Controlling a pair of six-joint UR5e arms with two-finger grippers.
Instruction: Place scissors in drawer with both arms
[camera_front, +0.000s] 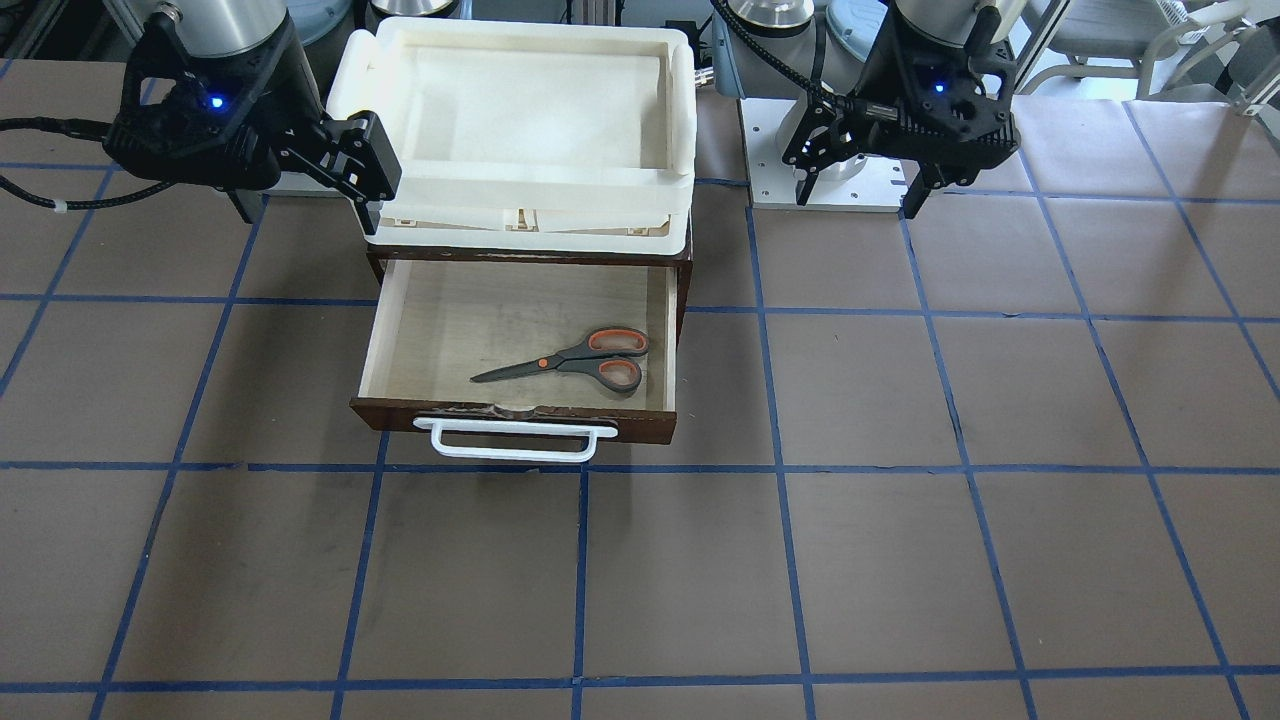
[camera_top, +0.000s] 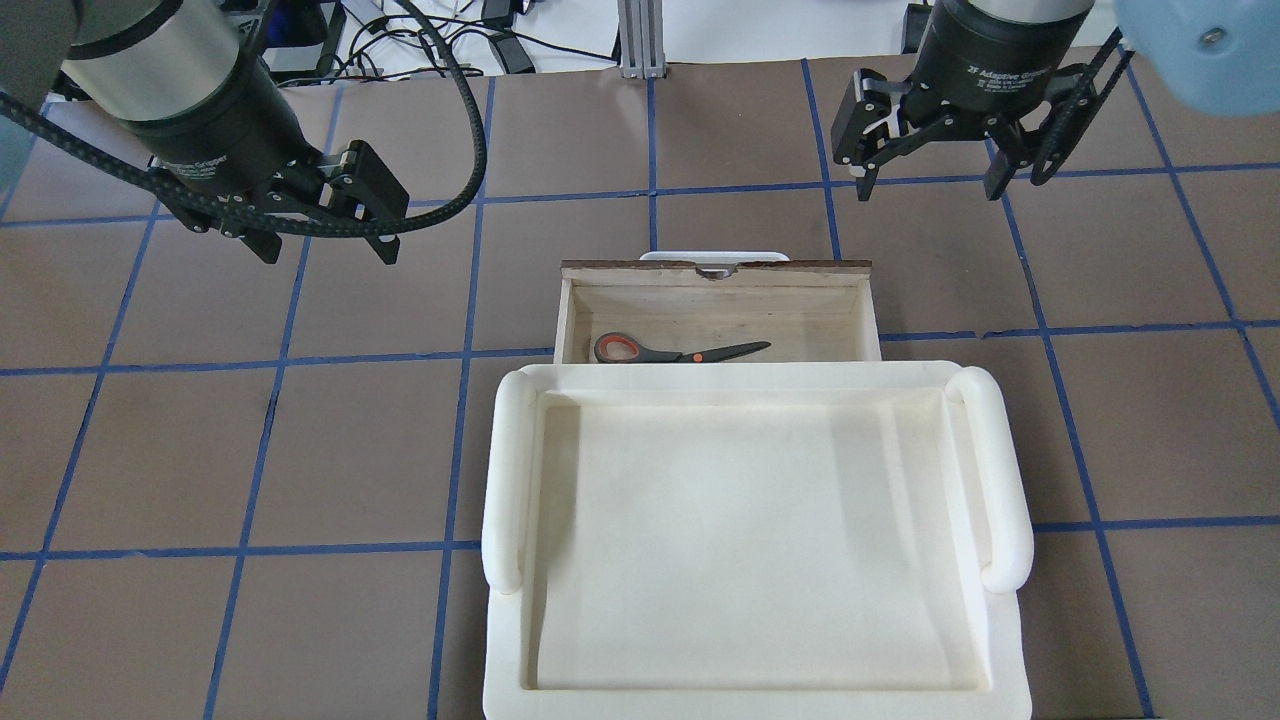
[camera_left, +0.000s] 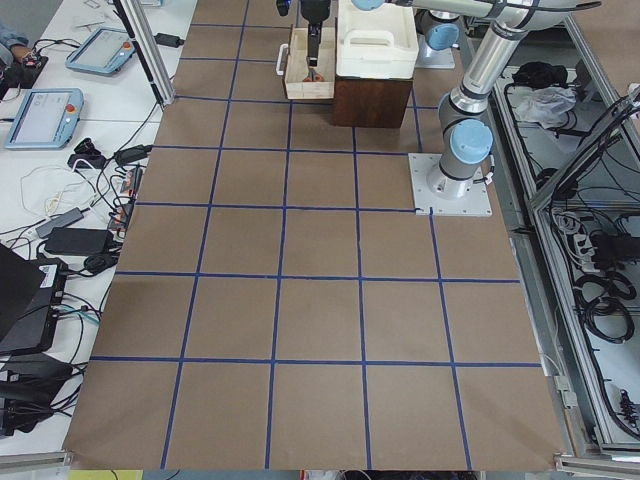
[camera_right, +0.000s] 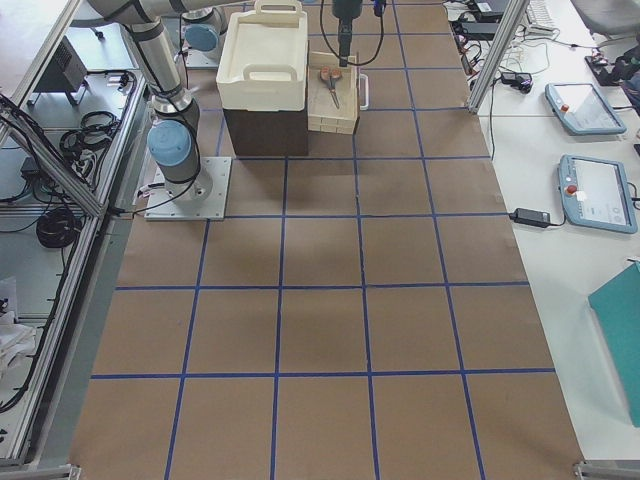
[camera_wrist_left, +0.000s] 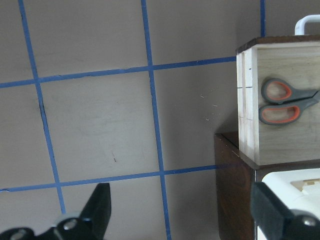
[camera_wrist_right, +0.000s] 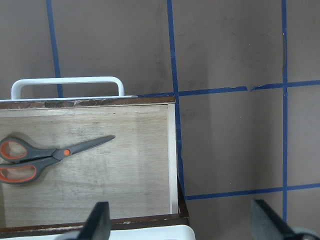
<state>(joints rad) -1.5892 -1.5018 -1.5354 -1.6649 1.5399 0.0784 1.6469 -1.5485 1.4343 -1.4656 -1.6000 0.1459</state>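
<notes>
Overhead exterior showed you the scissors (camera_top: 680, 352) lying flat inside the open drawer (camera_top: 800, 322), near the middle of the surface, loops toward the drawer's left wall. The left gripper (camera_top: 325, 238) and right gripper (camera_top: 930, 185) both hung spread and empty, well apart from it. Your likely risk was in shutting it. A one-sided push on the handle (camera_top: 712, 256) could skew and jam the drawer, or a low finger could clip the tray (camera_top: 750, 560) above.

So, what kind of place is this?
Most likely a robotics laboratory: a brown table marked with a blue tape grid, a silver-grey jointed left robot arm mounted on a metal plate, and a blue-grey control tablet beside loose cables on a white bench.
</notes>
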